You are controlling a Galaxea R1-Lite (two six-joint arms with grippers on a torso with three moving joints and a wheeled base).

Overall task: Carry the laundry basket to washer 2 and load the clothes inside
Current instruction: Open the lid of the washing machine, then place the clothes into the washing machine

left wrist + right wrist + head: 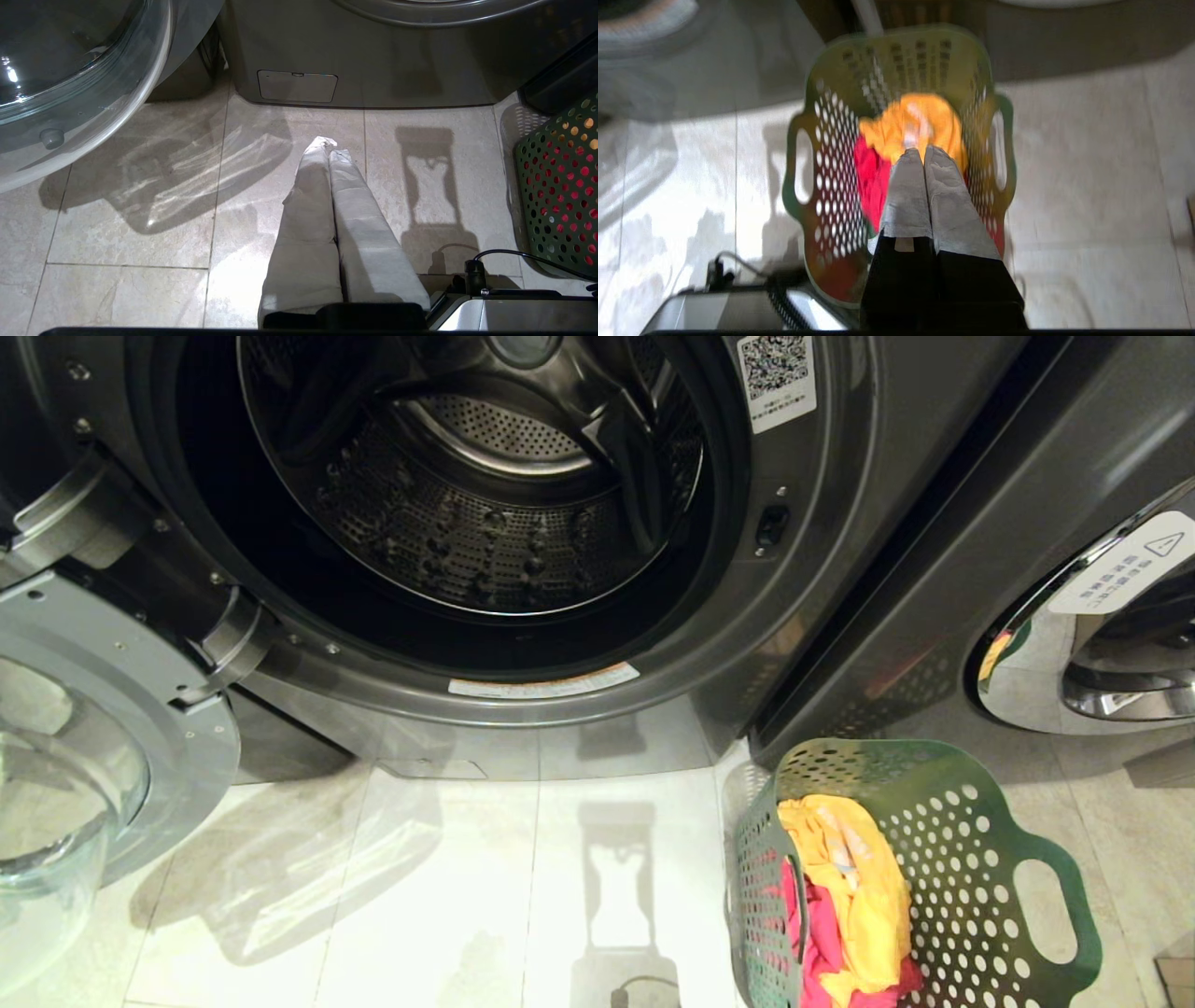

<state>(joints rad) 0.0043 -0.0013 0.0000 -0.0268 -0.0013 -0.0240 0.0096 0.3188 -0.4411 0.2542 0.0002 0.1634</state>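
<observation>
The green laundry basket (971, 877) stands on the floor at the right, in front of the gap between two machines. In it lie a yellow garment (859, 877) and a pink-red garment (822, 933). A dark grey washer (840, 523) stands open straight ahead with an empty drum (485, 513); no number label shows on it. My right gripper (922, 151) is shut and empty, hovering over the basket (831, 163) just above the yellow garment (915, 121). My left gripper (329, 144) is shut and empty over bare floor, left of the basket (560, 186). Neither arm shows in the head view.
The washer's glass door (93, 728) is swung open to the left and juts over the floor. A second grey machine (1027, 476) with a shut chrome-rimmed door stands at the right. Pale floor tiles (420, 896) stretch between door and basket. My base and a cable (490, 303) sit beside the basket.
</observation>
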